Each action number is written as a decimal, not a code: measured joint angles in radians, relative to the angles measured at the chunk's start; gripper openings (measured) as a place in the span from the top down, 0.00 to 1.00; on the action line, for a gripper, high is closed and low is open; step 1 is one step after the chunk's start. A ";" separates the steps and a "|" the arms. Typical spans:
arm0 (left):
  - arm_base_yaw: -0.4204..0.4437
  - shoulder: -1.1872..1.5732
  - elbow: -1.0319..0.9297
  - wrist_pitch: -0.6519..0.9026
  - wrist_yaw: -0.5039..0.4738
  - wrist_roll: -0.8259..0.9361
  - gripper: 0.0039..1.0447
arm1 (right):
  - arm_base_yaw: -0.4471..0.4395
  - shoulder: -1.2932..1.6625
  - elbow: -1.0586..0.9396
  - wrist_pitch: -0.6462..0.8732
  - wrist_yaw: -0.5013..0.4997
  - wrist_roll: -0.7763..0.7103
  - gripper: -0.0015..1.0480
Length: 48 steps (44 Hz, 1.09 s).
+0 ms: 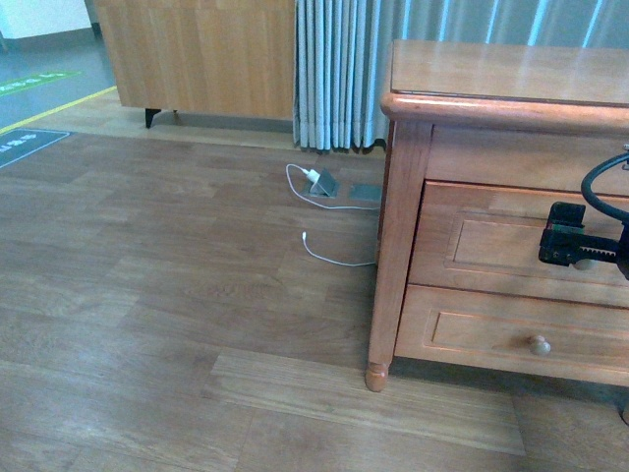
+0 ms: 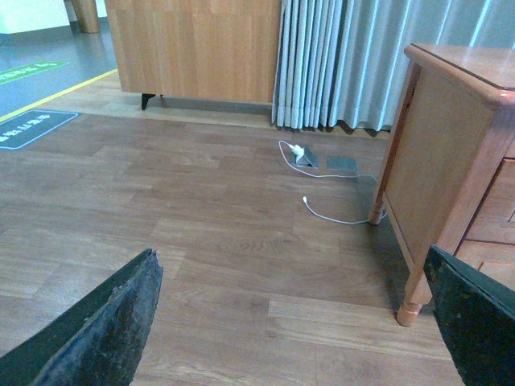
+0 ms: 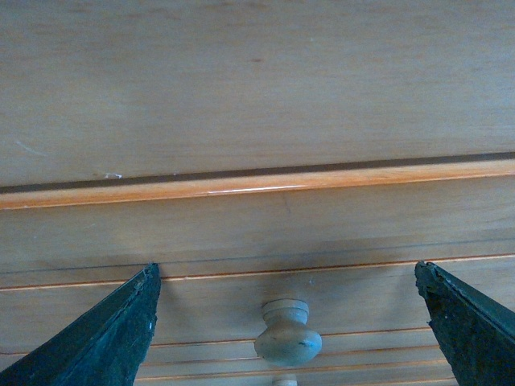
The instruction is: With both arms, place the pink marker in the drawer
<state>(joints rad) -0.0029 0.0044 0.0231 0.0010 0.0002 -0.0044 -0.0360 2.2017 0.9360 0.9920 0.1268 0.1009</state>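
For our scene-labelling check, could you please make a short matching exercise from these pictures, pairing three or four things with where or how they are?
Things:
1. right hand
2. left hand
3. white cable
4. lower drawer knob

States:
A. lies on the wooden floor
B. open, facing bare floor
C. open, facing the upper drawer's knob
D. on the shut bottom drawer front

Pairs: 1-C, 2-B, 3-A, 4-D

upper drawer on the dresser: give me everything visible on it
The upper drawer is honey-coloured wood with a raised rectangular panel front, and looks shut, flush with the dresser frame. Its round cream knob shows in the right wrist view, centred between the open right gripper fingers, not yet gripped. In the front view the gripper hides the knob. A second, similar drawer sits just below. No marker is visible.
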 joint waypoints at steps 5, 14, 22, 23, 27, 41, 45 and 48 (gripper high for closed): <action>0.000 0.000 0.000 0.000 0.000 0.000 0.06 | -0.004 0.010 0.008 0.004 -0.001 -0.002 0.08; 0.000 0.000 0.000 0.000 0.000 0.000 0.06 | -0.018 0.021 0.015 0.003 -0.001 -0.011 0.08; 0.000 0.000 0.000 0.000 0.000 0.000 0.06 | -0.027 0.022 0.017 -0.009 -0.023 -0.018 0.08; 0.000 0.000 0.000 0.000 0.000 0.000 0.06 | -0.028 0.021 0.017 -0.013 -0.027 -0.018 0.08; 0.000 0.000 0.000 0.000 0.000 0.000 0.06 | -0.032 -0.011 -0.004 -0.063 -0.036 -0.005 0.08; 0.000 0.000 0.000 0.000 0.000 0.000 0.06 | -0.056 -0.231 -0.210 -0.148 -0.164 0.031 0.08; 0.000 0.000 0.000 0.000 0.000 0.000 0.06 | -0.064 -0.334 -0.284 -0.184 -0.205 0.032 0.08; 0.000 0.000 0.000 0.000 0.000 0.000 0.06 | -0.077 -0.453 -0.357 -0.227 -0.251 0.031 0.08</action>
<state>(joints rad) -0.0029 0.0044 0.0231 0.0010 0.0002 -0.0044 -0.1135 1.7485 0.5793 0.7647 -0.1246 0.1318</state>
